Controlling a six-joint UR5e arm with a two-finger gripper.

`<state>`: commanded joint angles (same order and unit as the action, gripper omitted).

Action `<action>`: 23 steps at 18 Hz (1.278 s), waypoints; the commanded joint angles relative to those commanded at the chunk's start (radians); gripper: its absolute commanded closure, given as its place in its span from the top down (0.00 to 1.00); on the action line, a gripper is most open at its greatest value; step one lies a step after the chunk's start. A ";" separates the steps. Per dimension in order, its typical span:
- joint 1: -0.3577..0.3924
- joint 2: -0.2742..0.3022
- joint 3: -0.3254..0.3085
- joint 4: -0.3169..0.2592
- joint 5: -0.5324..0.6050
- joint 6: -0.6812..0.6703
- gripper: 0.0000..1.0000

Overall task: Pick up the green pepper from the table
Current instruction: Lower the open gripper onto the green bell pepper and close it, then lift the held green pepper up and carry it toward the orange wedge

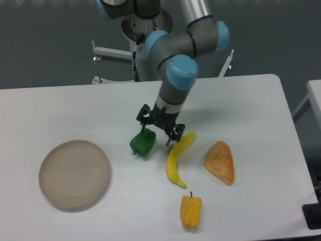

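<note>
The green pepper (pixel 143 142) lies on the white table (pixel 60 110) left of centre, dark green and lobed, with its stem pointing down-left. My gripper (pixel 159 131) hangs open just above and to the right of the pepper, its left finger over the pepper's upper right edge and its right finger near the banana's top end. Nothing is held between the fingers.
A yellow banana (pixel 177 159) lies right of the green pepper. An orange wedge-shaped item (pixel 220 162) sits further right, and a yellow-orange pepper (pixel 190 210) lies near the front edge. A round beige plate (pixel 74 173) stands at the left. The arm's base (pixel 148 47) is behind the table.
</note>
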<state>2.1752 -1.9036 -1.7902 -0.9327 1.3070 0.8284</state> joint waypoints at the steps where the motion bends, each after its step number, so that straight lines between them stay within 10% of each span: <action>1: -0.002 0.000 -0.002 0.000 0.000 0.000 1.00; 10: -0.015 -0.014 -0.012 0.009 0.018 0.005 1.00; 16: -0.021 -0.023 0.006 0.008 0.029 0.014 0.42; 23: -0.012 -0.023 0.081 0.002 0.035 0.026 0.32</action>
<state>2.1629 -1.9267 -1.7090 -0.9311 1.3422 0.8544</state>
